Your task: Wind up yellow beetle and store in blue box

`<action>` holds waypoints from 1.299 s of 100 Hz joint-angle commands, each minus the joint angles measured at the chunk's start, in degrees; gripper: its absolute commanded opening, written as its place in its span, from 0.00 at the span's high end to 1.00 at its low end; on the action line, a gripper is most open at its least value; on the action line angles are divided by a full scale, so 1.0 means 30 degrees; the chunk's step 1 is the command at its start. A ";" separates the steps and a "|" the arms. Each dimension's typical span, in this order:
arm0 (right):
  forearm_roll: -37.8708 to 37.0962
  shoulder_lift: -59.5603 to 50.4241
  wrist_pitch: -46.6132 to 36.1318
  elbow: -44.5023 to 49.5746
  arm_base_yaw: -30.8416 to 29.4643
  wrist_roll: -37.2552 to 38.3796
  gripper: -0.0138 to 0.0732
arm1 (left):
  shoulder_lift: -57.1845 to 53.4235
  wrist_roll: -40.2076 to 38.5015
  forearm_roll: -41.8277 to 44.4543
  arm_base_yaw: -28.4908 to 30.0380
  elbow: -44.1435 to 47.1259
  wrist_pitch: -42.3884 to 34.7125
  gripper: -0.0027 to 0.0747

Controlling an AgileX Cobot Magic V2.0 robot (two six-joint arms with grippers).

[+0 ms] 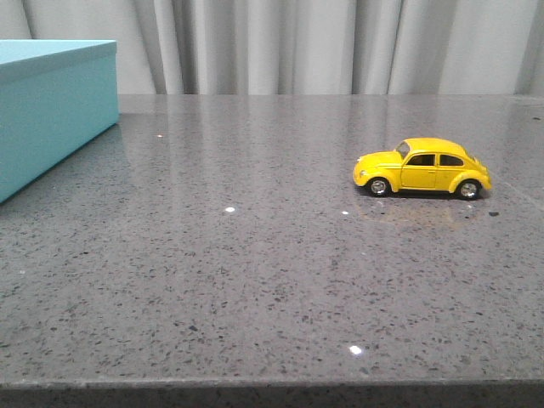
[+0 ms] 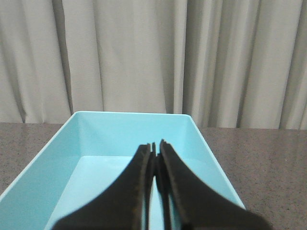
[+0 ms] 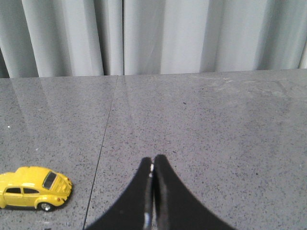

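Note:
The yellow beetle (image 1: 422,167) stands on its wheels on the grey table at the right, nose pointing left. It also shows in the right wrist view (image 3: 32,188), off to the side of my right gripper (image 3: 153,160), which is shut and empty above the bare tabletop. The blue box (image 1: 53,102) sits at the far left. In the left wrist view it is open and empty (image 2: 129,132), and my left gripper (image 2: 156,145) hangs over its inside, shut and empty. Neither gripper shows in the front view.
The grey speckled stone table (image 1: 255,272) runs to a front edge at the bottom of the front view. Grey curtains (image 1: 340,42) hang behind the table. A thin seam (image 3: 103,143) crosses the tabletop near the car.

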 commanded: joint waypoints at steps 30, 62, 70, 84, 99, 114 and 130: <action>-0.0021 0.4022 0.0558 -0.4277 -0.0071 -0.0103 0.48 | 0.3780 -0.0053 0.1107 -0.0156 -0.3777 -0.0623 0.43; -0.0021 0.5991 0.2353 -0.5487 -0.0071 -0.0103 0.46 | 0.4834 -0.0053 0.1331 -0.0156 -0.4857 0.0284 0.44; -0.0021 0.6070 0.1652 -0.5457 -0.0071 -0.0103 0.46 | 0.4834 -0.0053 0.1331 -0.0156 -0.4857 0.0164 0.44; 0.0061 0.6476 0.1879 -0.6006 -0.0034 -0.0103 0.46 | 0.4834 -0.0053 0.1331 -0.0156 -0.4857 0.0141 0.44; 0.0732 0.8065 0.3278 -0.7670 -0.0008 -0.0103 0.46 | 0.4868 -0.0053 0.1331 -0.0156 -0.4857 0.0101 0.44; 0.1199 0.9942 0.4416 -0.9556 0.0550 -0.0103 0.46 | 0.4868 -0.0053 0.1331 -0.0156 -0.4857 0.0101 0.44; 0.1379 1.2324 0.6731 -1.1825 0.1876 -0.0103 0.36 | 0.4868 -0.0053 0.1331 -0.0156 -0.4857 0.0101 0.44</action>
